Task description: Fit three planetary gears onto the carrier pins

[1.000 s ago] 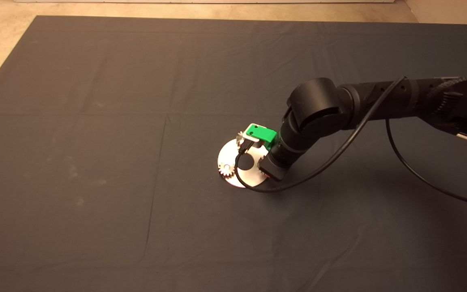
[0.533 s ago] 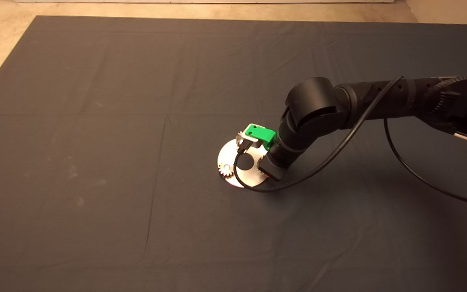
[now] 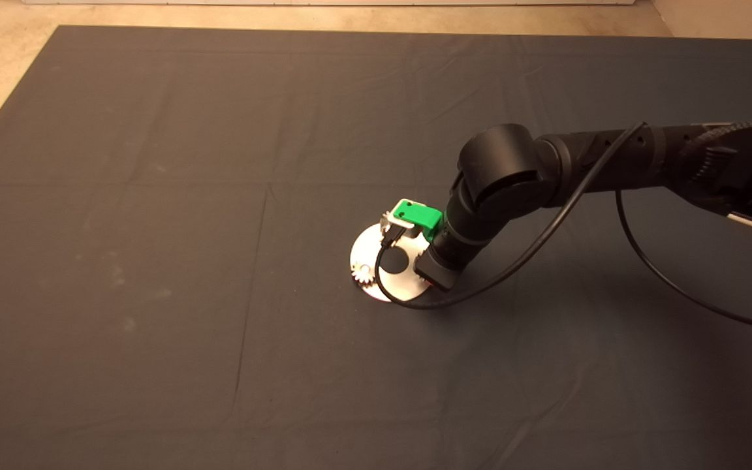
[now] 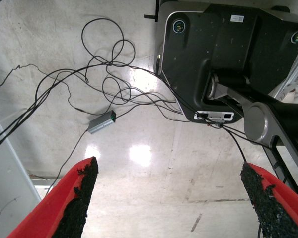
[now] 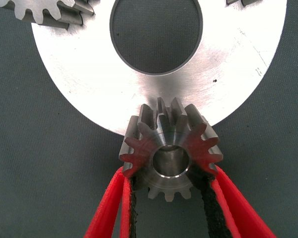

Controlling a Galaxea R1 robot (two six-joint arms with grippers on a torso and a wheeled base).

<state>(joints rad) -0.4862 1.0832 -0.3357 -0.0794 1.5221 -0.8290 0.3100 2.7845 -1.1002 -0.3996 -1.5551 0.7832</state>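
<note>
In the head view, the right end effector (image 3: 429, 277) hung low over the near right rim of the silver disc (image 3: 366, 248), which lay on the dark mat (image 3: 154, 196) covering the table. One planetary gear (image 3: 364, 273) sat at the disc's left edge and another (image 3: 387, 220) peeped out at its far edge, beside the green body of the end effector. The fingertips were hidden under the wrist here, so this view showed nothing of the grip itself.

The left wrist view showed only the floor (image 4: 139, 153), loose cables (image 4: 104, 74) and the robot's base (image 4: 228, 54). The left end effector (image 4: 171, 203) was parked off the table with its fingers spread wide and nothing between them.

In the right wrist view, the right end effector (image 5: 166, 198) was clamped on the third gear (image 5: 170, 153), a black pad (image 5: 207, 196) pressing each flank. The gear sat at the disc's rim, half over the mat, with its bore facing the camera. Something silvery filled the bore, but whether that was a carrier pin already entering could not be told.

To do this step well, I would judge that the gear should be kept level and its bore centred on the pin before any downward push. A tilted gear would likely bind. The fingers should let go only once the gear is fully seated flat on the disc.
</note>
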